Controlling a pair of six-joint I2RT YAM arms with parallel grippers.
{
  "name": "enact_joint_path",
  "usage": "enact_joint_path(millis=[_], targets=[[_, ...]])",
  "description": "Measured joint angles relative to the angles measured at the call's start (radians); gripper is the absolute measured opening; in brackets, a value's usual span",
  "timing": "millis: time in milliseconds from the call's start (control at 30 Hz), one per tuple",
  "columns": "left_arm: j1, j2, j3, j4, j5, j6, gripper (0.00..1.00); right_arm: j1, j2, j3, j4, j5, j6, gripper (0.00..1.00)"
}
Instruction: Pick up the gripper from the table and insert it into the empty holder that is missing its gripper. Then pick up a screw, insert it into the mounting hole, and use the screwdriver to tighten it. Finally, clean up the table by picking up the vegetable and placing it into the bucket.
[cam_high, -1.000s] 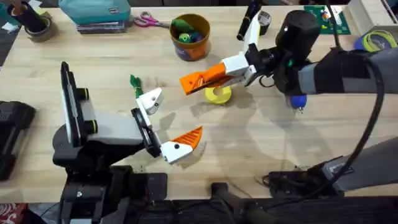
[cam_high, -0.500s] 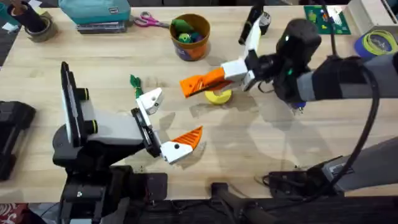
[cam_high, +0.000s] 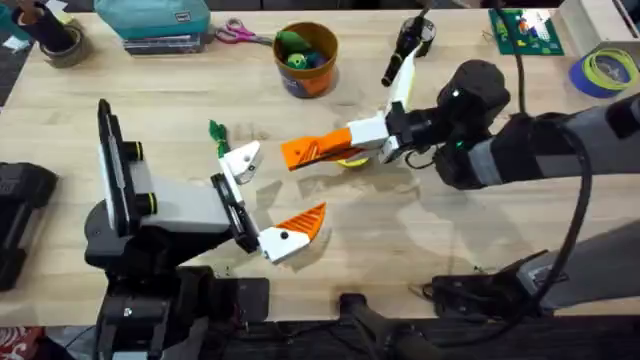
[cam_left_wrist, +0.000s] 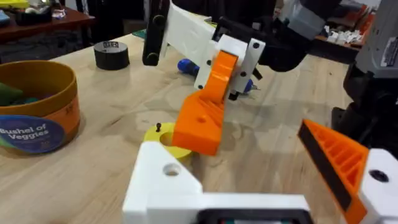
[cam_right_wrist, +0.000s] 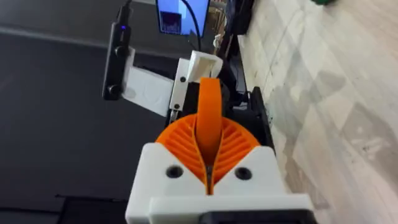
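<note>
My right gripper (cam_high: 338, 146) reaches in from the right, shut on the loose orange ribbed gripper (cam_high: 300, 152), which sticks out leftward from its pads. The right wrist view shows that wedge (cam_right_wrist: 209, 118) clamped between the two orange pads. The left gripper (cam_high: 280, 192) stands open. Its far finger is the empty holder (cam_high: 243, 160), a bare white block (cam_left_wrist: 165, 180), and its near finger carries an orange tip (cam_high: 305, 222). The held wedge (cam_left_wrist: 202, 118) hangs just right of the holder, apart from it. A tiny dark screw (cam_left_wrist: 158, 127) stands on a yellow disc (cam_left_wrist: 163, 140). The green vegetable (cam_high: 216, 131) lies left of the holder. The bucket (cam_high: 307, 60) stands at the back. Part of the blue screwdriver (cam_left_wrist: 186, 65) shows behind the right gripper.
Scissors (cam_high: 238, 35) and a teal case (cam_high: 150, 18) lie along the back edge. A black tape roll (cam_left_wrist: 112, 54) sits to the right of the bucket. A blue tape roll (cam_high: 600, 68) and a green circuit board (cam_high: 525, 28) are at the back right. Bare wood lies in front of the right arm.
The right gripper has moved left and down with the orange wedge, closer to the left gripper's bare white block, now covering most of the yellow disc. The left arm has not moved.
</note>
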Motion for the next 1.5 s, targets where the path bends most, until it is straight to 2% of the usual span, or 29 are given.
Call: enact_joint_path(millis=[767, 1500], targets=[[0.000, 0.000, 0.000, 0.000, 0.000, 0.000, 0.942, 0.124, 0.000, 0.009, 0.004, 0.042, 0.014, 0.008], [0.000, 0.000, 0.000, 0.000, 0.000, 0.000, 0.942, 0.140, 0.000, 0.011, 0.047, 0.078, 0.060, 0.008]])
